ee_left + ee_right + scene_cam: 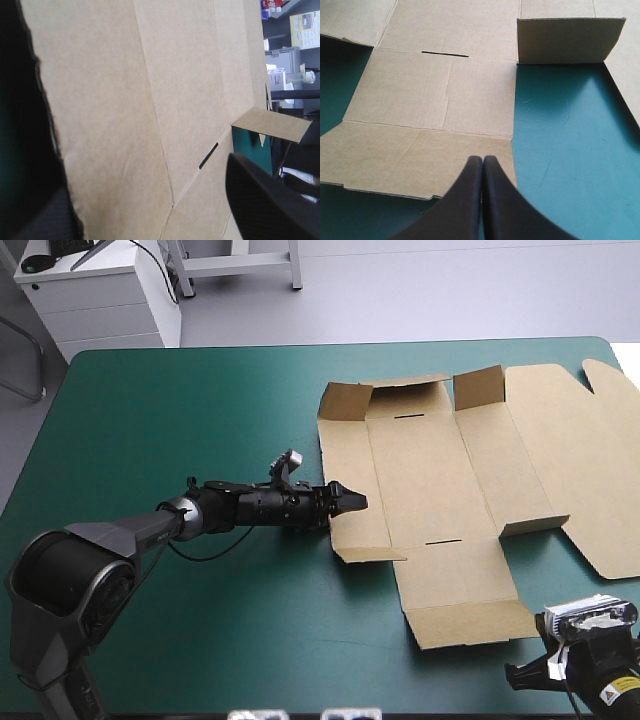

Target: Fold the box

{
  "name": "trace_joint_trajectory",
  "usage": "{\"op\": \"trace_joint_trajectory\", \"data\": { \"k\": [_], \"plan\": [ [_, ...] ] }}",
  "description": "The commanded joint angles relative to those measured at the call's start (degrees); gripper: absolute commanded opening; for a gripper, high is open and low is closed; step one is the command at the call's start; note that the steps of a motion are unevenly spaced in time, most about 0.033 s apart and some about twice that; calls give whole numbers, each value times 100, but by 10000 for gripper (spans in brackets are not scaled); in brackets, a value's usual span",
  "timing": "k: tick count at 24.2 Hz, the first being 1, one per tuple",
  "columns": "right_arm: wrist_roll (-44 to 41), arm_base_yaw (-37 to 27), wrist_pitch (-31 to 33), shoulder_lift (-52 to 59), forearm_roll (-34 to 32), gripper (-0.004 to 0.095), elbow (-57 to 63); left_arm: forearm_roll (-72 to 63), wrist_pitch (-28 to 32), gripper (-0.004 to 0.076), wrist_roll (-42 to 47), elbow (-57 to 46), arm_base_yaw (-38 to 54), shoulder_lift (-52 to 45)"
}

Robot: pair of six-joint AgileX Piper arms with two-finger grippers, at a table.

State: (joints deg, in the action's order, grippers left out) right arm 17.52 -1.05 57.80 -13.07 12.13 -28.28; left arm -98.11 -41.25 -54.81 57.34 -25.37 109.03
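Left tool [347, 502]: released, jaws apart, left panel edge of box [430, 470] between them. Box: flat sheet on tabletop [180, 420], ahead of both tools, few flaps half raised. Right tool [482, 167]: clenched, empty, tip over near flap. Risk: nothing pins sheet, so left tool's push likely slides it; panel may crease off score.

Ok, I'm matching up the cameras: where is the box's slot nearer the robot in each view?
High view: slot in the box, between the left gripper and a raised flap.
Left wrist view: slot ahead of that gripper's open fingers.
Right wrist view: slot straight ahead of the shut right gripper.
Shared landmark: the raised flap, standing just past the slot's end.
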Motion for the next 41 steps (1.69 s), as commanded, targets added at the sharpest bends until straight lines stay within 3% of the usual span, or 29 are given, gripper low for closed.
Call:
{"op": "trace_joint_trajectory", "data": {
  "k": [1, 6, 17, 22, 30, 41],
  "plan": [
    [36, 28, -359, -81, 56, -14, -189, -207, -342, 454, 124, 140, -193, 56],
    [36, 28, -359, -81, 56, -14, -189, -207, -316, 253, 166, 209, -264, 170],
    [36, 28, -359, -81, 56, -14, -189, -207, -880, -1, -294, 389, -348, 498],
    [36, 28, -359, -81, 56, -14, -189, -207, -1513, -8, -1084, 426, -348, 498],
    [36, 28, -359, -81, 56, -14, -189, 263, -1470, -8, -1385, 426, -82, 279],
    [36, 28, -359, -81, 56, -14, -189, 3979, -186, -8, 240, 426, 976, -2057]
  ]
}}
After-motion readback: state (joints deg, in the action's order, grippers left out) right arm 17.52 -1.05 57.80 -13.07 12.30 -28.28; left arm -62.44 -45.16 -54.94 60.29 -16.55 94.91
